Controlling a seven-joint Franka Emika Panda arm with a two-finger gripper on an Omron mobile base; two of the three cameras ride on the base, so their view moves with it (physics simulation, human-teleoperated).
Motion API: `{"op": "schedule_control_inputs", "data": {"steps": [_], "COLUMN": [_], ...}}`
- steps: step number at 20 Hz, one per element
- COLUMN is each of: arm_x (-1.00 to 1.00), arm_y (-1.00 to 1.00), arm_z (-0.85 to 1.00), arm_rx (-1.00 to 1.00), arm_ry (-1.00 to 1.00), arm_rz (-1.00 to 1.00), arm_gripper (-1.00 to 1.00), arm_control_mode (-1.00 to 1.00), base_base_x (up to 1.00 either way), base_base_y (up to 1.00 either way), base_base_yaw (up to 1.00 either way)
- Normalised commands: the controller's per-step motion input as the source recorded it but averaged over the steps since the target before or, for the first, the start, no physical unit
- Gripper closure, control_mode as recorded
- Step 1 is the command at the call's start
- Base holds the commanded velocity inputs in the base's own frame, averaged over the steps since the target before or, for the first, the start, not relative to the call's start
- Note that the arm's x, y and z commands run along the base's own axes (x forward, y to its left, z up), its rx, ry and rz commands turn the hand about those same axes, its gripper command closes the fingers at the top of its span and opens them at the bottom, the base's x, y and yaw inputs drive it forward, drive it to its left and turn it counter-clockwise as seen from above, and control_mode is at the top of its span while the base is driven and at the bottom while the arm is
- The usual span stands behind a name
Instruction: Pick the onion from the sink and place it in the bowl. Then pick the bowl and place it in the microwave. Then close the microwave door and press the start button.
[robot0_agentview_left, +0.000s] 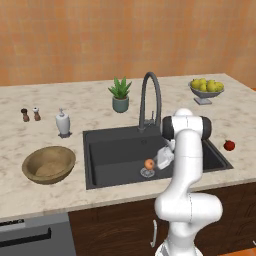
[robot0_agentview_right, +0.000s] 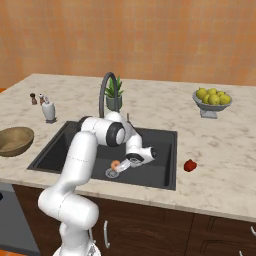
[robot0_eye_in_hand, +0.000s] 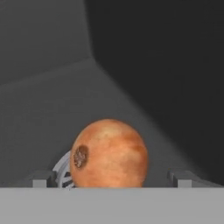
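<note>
On the marble table (robot0_agentview_left: 100, 195) we see the black sink (robot0_agentview_left: 107, 172), where the onion (robot0_eye_in_hand: 109, 153) sits on the steel drain (robot0_agentview_left: 147, 173). Our pincer (robot0_eye_in_hand: 111, 178) stands released, fingers flanking the onion. The wooden bowl (robot0_agentview_left: 48, 164) waits left of the sink.

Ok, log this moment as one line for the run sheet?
stage: reaching for onion | jaws: open, either side of onion, not closed | onion: in sink, by drain | wooden bowl: on counter, empty
</note>
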Motion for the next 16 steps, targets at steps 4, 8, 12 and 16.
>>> {"op": "schedule_control_inputs", "data": {"steps": [4, 8, 12, 16], "arm_x": [-0.01, 0.0, 0.0, 0.0], "arm_y": [0.32, 0.2, 0.1, 0.21], "arm_z": [-0.01, -0.11, -0.28, -0.21], "arm_rx": [0.0, 0.0, 0.0, 0.0], "arm_ry": [0.0, 0.0, 0.0, 0.0], "arm_rz": [0.0, 0.0, 0.0, 0.0], "arm_gripper": [-1.0, -1.0, 1.0, 1.0], "arm_control_mode": [-1.0, -1.0, -1.0, -1.0], "base_base_x": [0.0, 0.0, 0.0, 0.0], "base_base_y": [0.0, 0.0, 0.0, 0.0], "base_base_yaw": [0.0, 0.0, 0.0, 0.0]}}
